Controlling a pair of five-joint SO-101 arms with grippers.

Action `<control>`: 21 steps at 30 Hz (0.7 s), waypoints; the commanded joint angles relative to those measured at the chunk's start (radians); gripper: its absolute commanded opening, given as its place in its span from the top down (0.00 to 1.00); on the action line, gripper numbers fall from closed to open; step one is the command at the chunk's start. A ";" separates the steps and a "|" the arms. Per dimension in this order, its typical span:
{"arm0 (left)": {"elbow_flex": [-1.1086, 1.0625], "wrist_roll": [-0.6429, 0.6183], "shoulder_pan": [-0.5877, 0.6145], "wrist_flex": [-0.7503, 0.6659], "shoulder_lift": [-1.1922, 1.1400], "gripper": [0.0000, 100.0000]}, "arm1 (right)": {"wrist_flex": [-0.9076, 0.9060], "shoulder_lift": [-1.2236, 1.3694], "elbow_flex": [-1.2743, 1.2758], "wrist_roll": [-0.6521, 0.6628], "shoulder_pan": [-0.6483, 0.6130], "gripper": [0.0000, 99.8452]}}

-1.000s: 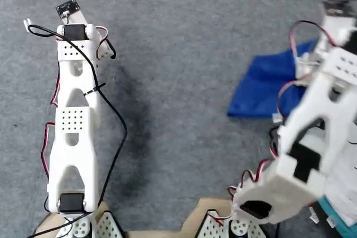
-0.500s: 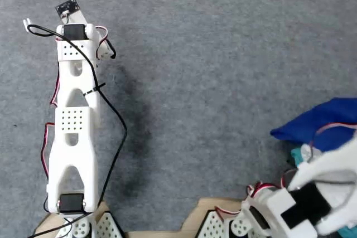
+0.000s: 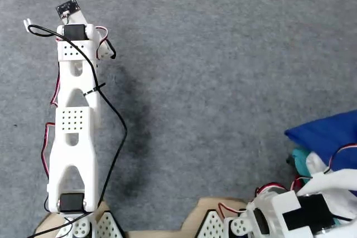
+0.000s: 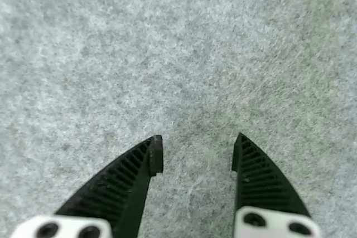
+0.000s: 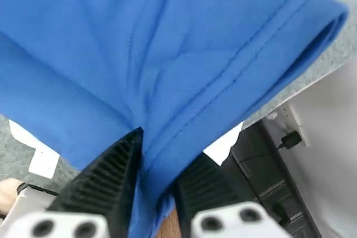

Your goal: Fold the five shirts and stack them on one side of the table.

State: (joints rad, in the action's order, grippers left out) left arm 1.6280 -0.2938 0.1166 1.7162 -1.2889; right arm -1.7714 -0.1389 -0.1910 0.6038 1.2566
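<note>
Shirt [image 5: 167, 54] seemingly pinched in right gripper [image 5: 165, 147].

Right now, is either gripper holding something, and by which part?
The right gripper pinches the blue shirt by a bunched fold of cloth. The left gripper is open, holding nothing.

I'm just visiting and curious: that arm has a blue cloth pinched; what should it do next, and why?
Probably lower the blue shirt and open the right gripper, now shut on it. The shirt is at the right edge of the table, by a teal cloth, seemingly the stack.
</note>
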 commanded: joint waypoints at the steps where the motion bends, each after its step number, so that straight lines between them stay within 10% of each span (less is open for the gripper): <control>1: 0.044 0.002 0.002 -0.014 0.015 0.79 | 0.006 0.005 -0.007 0.009 0.048 0.86; 15: 0.034 -0.018 0.006 -0.054 -0.027 0.78 | -0.015 0.002 -0.120 0.078 -0.010 0.70; 21: 0.038 -0.017 0.032 -0.058 -0.025 0.79 | -0.015 -0.154 -0.116 0.012 -0.291 0.99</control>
State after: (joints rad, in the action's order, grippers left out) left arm 1.6280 -0.3092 0.1227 1.6671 -1.3364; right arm -1.7714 -0.1880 -0.2677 0.6575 1.1124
